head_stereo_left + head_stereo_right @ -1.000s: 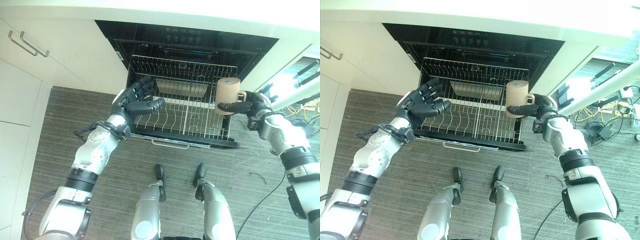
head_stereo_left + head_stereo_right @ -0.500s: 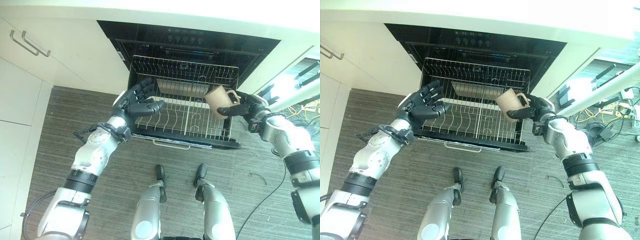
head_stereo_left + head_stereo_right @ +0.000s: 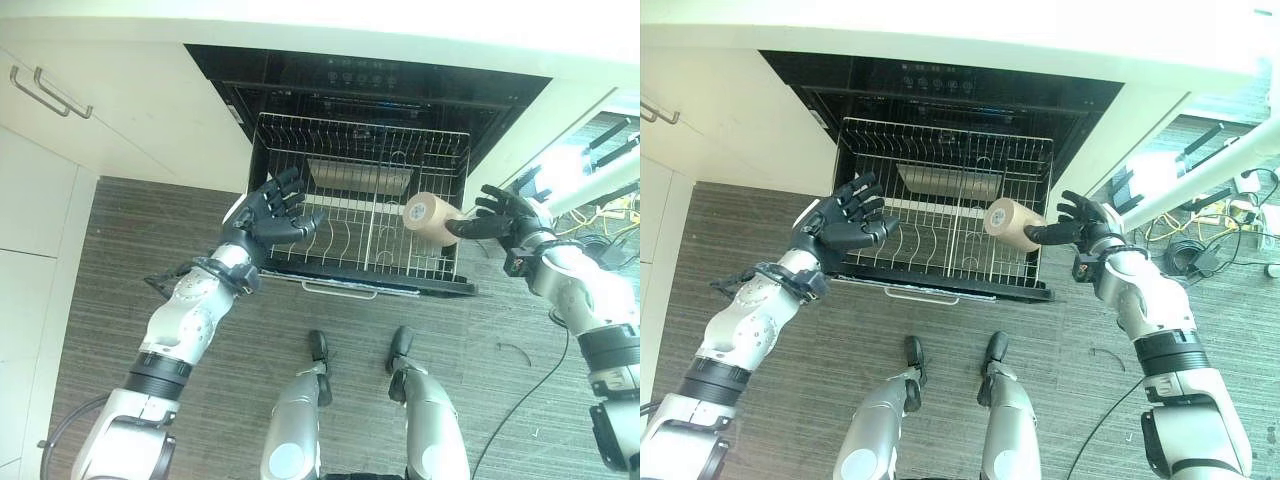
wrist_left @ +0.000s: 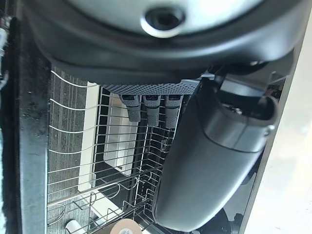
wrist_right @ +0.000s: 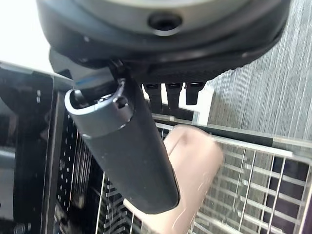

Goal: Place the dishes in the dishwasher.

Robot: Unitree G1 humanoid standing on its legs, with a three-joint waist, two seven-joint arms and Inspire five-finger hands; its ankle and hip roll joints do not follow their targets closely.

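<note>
A tan mug (image 3: 425, 215) lies on its side over the right end of the pulled-out wire rack (image 3: 362, 128) of the open dishwasher. My right hand (image 3: 505, 212) is just to its right with fingers spread; only the straight thumb (image 5: 131, 151) reaches to the mug (image 5: 190, 170). The hand is open and grips nothing. My left hand (image 3: 270, 212) hovers open above the rack's left front corner, palm inward, holding nothing. Its thumb (image 4: 209, 161) stands over the rack wires. A flat metal tray (image 3: 360, 178) lies at the rack's back.
The rack has rows of upright tines and a pull handle (image 3: 340, 292) at its front edge. White cabinet fronts with a bar handle (image 3: 50, 92) are on the left. A white pole (image 3: 600, 180) slants past my right arm.
The mug went from upright in my right hand to lying on its side lower over the rack. My right hand's fingers have opened off the handle. The left hand barely moved.
</note>
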